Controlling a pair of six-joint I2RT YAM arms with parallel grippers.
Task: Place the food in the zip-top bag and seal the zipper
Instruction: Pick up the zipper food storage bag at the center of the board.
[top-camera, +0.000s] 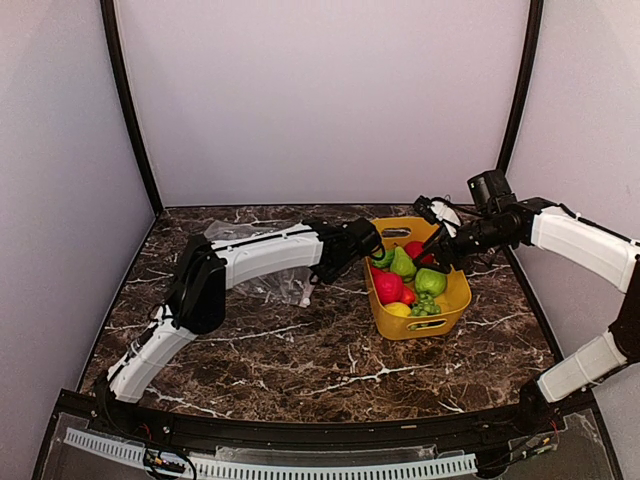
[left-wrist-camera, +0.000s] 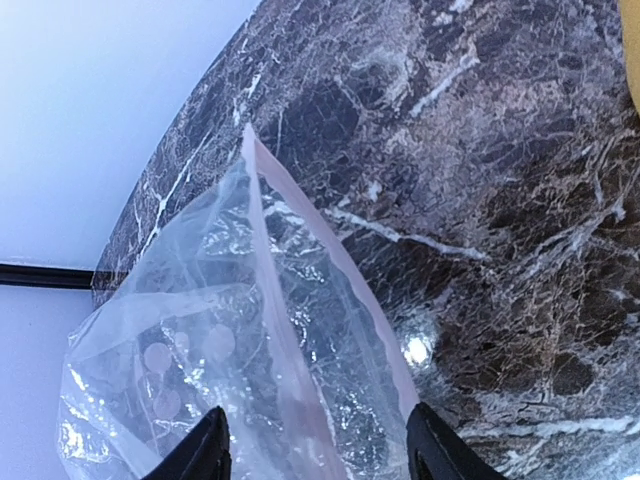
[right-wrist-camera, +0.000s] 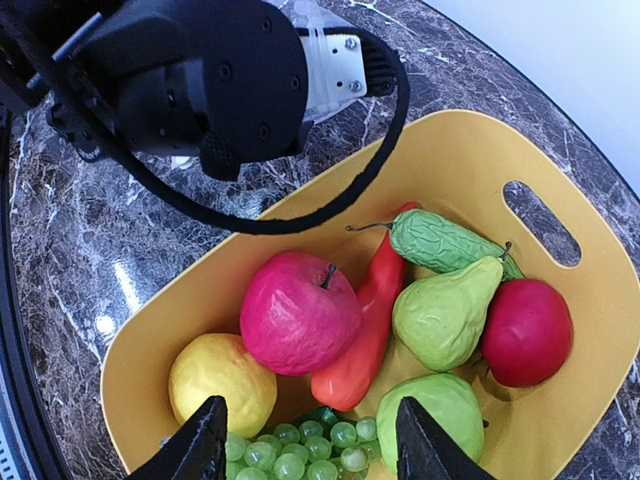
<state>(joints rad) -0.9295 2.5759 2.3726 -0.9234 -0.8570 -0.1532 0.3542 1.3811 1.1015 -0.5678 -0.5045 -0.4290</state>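
The food lies in a yellow basket (right-wrist-camera: 480, 160): a pink-red apple (right-wrist-camera: 298, 310), a yellow lemon (right-wrist-camera: 220, 385), a red pepper (right-wrist-camera: 365, 335), a green pear (right-wrist-camera: 445, 310), a cucumber (right-wrist-camera: 440, 242), a red fruit (right-wrist-camera: 525, 330), a green apple (right-wrist-camera: 445, 405) and green grapes (right-wrist-camera: 310, 445). My right gripper (right-wrist-camera: 312, 445) hangs open just above the grapes and holds nothing. The clear zip-top bag (left-wrist-camera: 200, 340) lies on the marble left of the basket, its mouth parted. Its pinkish zipper (left-wrist-camera: 345, 270) runs between the fingers of my open left gripper (left-wrist-camera: 320, 455).
The basket (top-camera: 450, 300) stands right of centre on the dark marble table (top-camera: 300, 350), with the bag (top-camera: 250, 232) partly under my left forearm. My left wrist housing (right-wrist-camera: 200, 80) sits close to the basket's left rim. Pale walls enclose the back and sides.
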